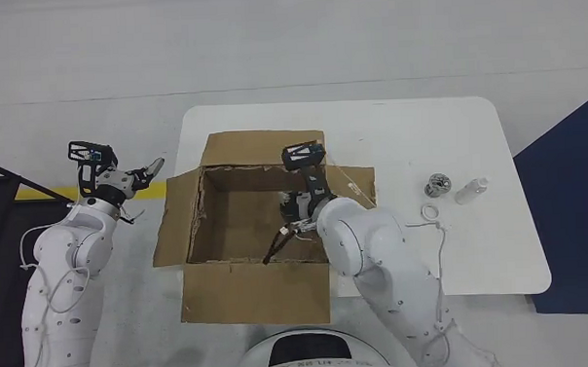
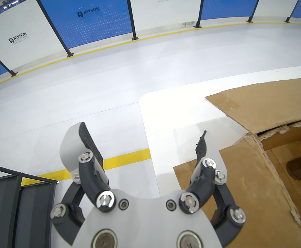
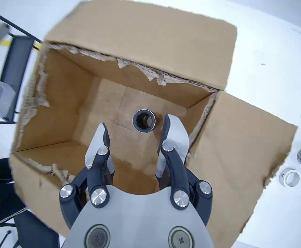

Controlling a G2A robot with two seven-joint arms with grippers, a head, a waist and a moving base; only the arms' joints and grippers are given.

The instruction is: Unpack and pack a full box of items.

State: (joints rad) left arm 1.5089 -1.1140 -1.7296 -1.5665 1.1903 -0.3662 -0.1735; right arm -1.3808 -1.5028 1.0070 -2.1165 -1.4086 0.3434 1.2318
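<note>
**Right gripper over the open box, one item on its floor**

The left gripper point(image 2: 143, 129) hangs off the table's point(image 1: 467, 129) left edge over the floor, fingers spread wide and empty, near a dark rack point(image 2: 23, 195). The cardboard box point(image 1: 264, 150) stands open with flaps splayed and torn rims. The right gripper point(image 3: 136, 121) is above its inside, jaws wide apart, holding nothing. Below it a black ring-shaped part point(image 3: 144, 121) rests on the box floor, walls close around it. Beyond the right flap a white ring point(image 1: 429, 212), a metal piece point(image 1: 436, 185) and a small bottle point(image 1: 471, 189) lie on the table.
</note>
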